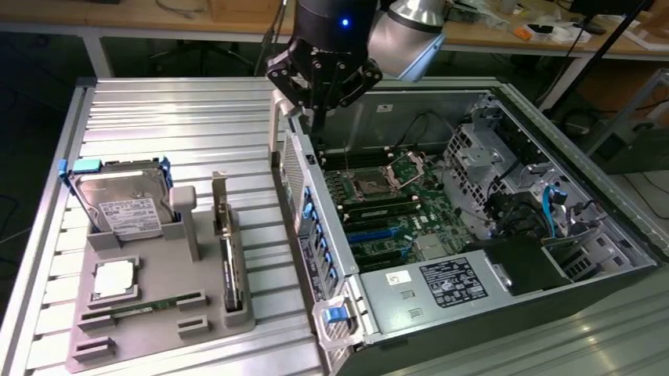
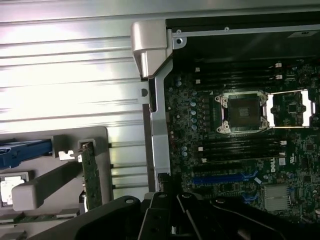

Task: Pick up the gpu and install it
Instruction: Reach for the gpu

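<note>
As the exterior view is read from its left to its right, the items stand as follows.

Ribbed metal surface (image 1: 188, 117): carries everything listed.

Grey holder (image 1: 146, 338): lies flat on the surface at the exterior view's left.

Hard drive (image 1: 131, 207): upright in the holder's far-left cradle, with a blue caddy around it and its white label facing the camera.

Processor chip (image 1: 113, 278): flat in a recess of the holder, just nearer than the hard drive.

RAM stick (image 1: 146, 305): thin and green, lying along the holder's near part.

gpu (image 1: 228, 254): on its long edge in the holder's right-hand slot (silver bracket at the far end, standing taller than the board). It is untouched and sits between the hard drive and the computer case.

Computer case (image 1: 585, 180): side open, just to the right of the holder, with a row of blue clips (image 1: 316, 235) along its nearer wall.

Motherboard (image 1: 392, 207): inside the computer case, with the load plate of its processor socket (image 1: 374, 186) swung open.

End effector (image 1: 319, 100): hangs above the far-left corner of the computer case, well apart from the gpu. Its fingers are together.
</note>
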You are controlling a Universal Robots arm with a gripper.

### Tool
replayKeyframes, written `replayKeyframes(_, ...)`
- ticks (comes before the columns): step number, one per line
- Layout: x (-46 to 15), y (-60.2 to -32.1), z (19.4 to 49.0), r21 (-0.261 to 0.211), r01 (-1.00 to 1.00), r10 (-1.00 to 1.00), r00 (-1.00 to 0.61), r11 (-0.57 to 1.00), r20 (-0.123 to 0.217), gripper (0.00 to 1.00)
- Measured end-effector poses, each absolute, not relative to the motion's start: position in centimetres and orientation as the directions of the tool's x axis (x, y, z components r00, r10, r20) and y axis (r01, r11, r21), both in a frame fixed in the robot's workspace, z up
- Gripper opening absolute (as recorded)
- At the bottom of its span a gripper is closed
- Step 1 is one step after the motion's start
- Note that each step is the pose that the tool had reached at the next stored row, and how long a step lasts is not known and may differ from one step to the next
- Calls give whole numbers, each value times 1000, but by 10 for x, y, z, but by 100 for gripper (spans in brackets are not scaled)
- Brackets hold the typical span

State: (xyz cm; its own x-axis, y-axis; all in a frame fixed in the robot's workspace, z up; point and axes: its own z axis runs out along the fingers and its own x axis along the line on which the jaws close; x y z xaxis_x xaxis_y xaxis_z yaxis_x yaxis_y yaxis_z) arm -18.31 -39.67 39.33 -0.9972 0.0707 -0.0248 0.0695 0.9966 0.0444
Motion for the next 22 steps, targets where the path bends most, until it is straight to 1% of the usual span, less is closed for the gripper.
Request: replayKeyframes(22,-206,-397,393,44,69,71,-997,997,-25,11)
